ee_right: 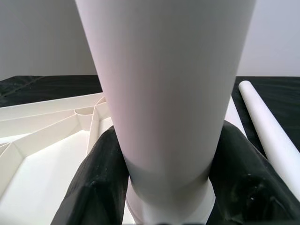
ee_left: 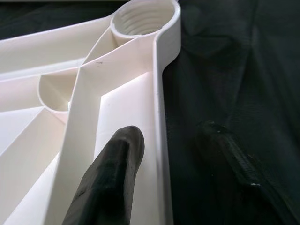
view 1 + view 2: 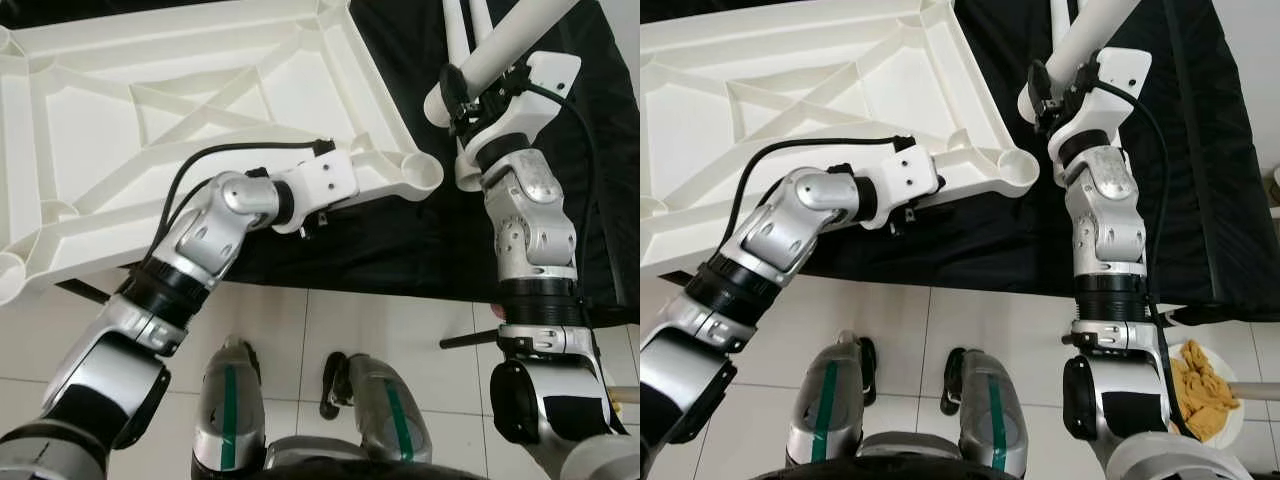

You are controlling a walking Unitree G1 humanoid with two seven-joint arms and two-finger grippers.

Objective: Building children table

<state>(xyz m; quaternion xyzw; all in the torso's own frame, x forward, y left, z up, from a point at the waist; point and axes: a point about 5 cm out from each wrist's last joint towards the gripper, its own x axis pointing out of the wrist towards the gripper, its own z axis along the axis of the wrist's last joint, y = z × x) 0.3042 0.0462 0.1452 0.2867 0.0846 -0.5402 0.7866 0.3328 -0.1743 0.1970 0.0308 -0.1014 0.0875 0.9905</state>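
Overhead, the right gripper (image 1: 164, 187) clamps a white table leg (image 3: 500, 50) beside the upside-down tabletop (image 3: 200, 110) on black cloth (image 3: 420, 230); the left gripper (image 2: 159, 154) straddles its rim, fingers (image 2: 110, 183) apart.

One tabletop (image 3: 200, 110), upside down, at ten o'clock; three legs: one (image 3: 500, 50) held at one o'clock, two more (image 3: 468, 25) lying at twelve; two grippers, left (image 3: 318, 222) and right (image 3: 462, 100); one black cloth (image 3: 1200, 150); one plate (image 3: 1225, 410) at four o'clock.
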